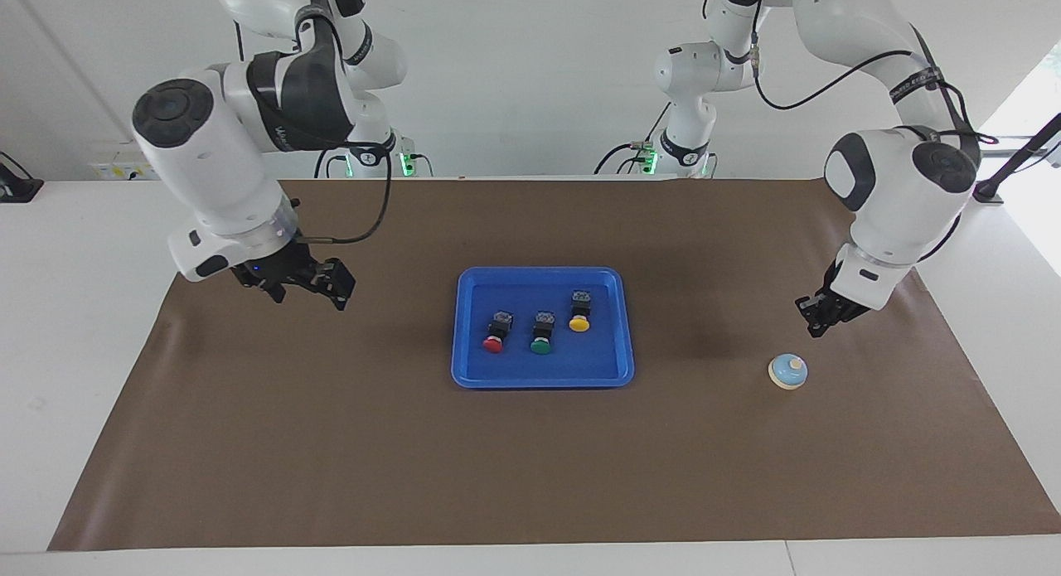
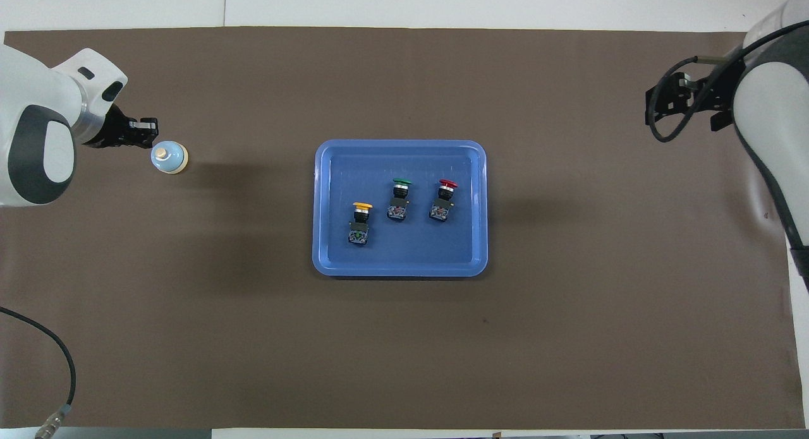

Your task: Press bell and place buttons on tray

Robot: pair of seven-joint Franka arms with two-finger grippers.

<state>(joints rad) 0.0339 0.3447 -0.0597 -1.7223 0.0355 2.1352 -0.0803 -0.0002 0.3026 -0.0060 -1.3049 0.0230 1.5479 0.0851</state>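
Note:
The light-blue bell [image 1: 787,371] [image 2: 169,157] stands on the brown mat toward the left arm's end of the table. My left gripper [image 1: 815,321] [image 2: 143,132] is shut and empty, low over the mat close beside the bell and not touching it. The blue tray [image 1: 543,382] [image 2: 404,262] lies mid-table. In it lie the red button [image 1: 495,337] [image 2: 444,199], the green button [image 1: 540,340] [image 2: 399,199] and the yellow button [image 1: 579,317] [image 2: 360,219]. My right gripper [image 1: 311,291] [image 2: 686,109] hangs open and empty over the mat toward the right arm's end.
A brown mat [image 1: 331,443] covers most of the white table [image 1: 75,327]. The left arm's own cable [image 2: 44,363] hangs over the mat's corner near its base. Nothing else stands on the mat.

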